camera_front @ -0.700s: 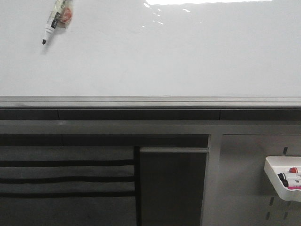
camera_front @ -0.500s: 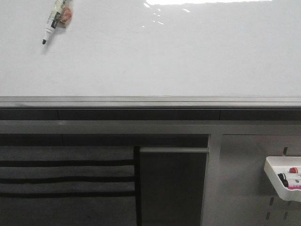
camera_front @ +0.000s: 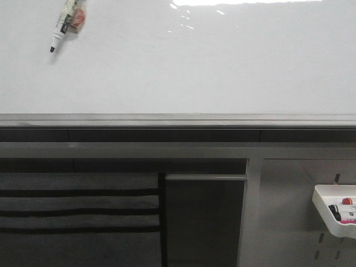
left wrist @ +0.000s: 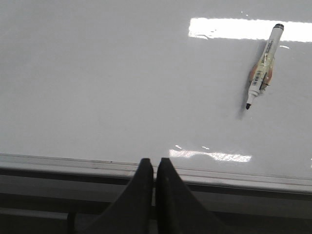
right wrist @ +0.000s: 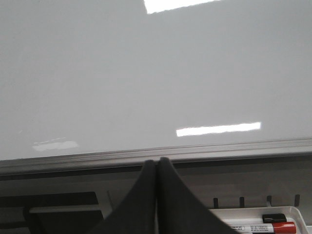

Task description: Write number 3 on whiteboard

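The whiteboard fills the upper half of the front view, glossy white with glare, above its grey lower rail. It is blank; no number 3 shows on it. A white marker with a black tip hangs on the board at its upper left, tip down; it also shows in the left wrist view. My left gripper is shut and empty, in front of the rail, well away from the marker. My right gripper is shut and empty, in front of the rail. Neither gripper shows in the front view.
A white tray with a red and a pink marker hangs on the grey pegboard panel at lower right; it also shows in the right wrist view. Dark slotted panels lie below the rail at left.
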`<move>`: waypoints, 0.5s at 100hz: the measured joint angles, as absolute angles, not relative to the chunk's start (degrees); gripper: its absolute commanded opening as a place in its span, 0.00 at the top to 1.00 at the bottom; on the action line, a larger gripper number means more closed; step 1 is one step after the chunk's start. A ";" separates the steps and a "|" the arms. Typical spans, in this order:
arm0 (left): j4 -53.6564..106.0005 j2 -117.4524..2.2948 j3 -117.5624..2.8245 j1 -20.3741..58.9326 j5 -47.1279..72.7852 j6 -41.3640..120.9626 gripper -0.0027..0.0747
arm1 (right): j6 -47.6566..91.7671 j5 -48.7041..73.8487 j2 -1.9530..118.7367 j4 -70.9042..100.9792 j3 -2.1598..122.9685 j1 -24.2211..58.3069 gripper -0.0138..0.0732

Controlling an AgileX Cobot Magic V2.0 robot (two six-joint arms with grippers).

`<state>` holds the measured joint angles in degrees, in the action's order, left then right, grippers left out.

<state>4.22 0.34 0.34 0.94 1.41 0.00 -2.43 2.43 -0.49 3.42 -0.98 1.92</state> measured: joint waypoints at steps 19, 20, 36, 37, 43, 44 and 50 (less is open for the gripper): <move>4.22 0.34 0.34 0.94 1.41 0.00 0.99 | -2.43 2.43 -0.49 3.42 -0.98 1.92 0.93; 4.22 0.34 0.34 0.94 1.41 0.00 0.99 | -2.43 2.43 -0.49 3.42 -0.98 1.92 0.93; 4.22 0.34 0.34 0.94 1.41 0.00 0.99 | -2.43 1.82 -0.49 3.42 -0.98 1.92 0.93; 4.22 0.34 0.34 0.94 1.41 0.00 0.99 | -2.43 1.83 -0.49 3.42 -0.98 1.92 0.93; 4.22 0.34 0.34 0.94 1.41 0.00 0.99 | -2.43 1.45 -0.49 3.42 -0.98 1.92 0.93; 4.22 0.34 0.34 0.94 1.41 0.00 0.99 | -2.43 1.46 -0.49 3.42 -0.98 1.92 0.93; 4.22 0.34 0.34 0.94 1.41 0.00 0.99 | -2.43 1.33 -0.49 3.42 -0.98 1.92 0.93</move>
<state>4.22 0.34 0.34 0.94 1.41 0.00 -2.43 1.33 -0.49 3.42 -0.98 1.92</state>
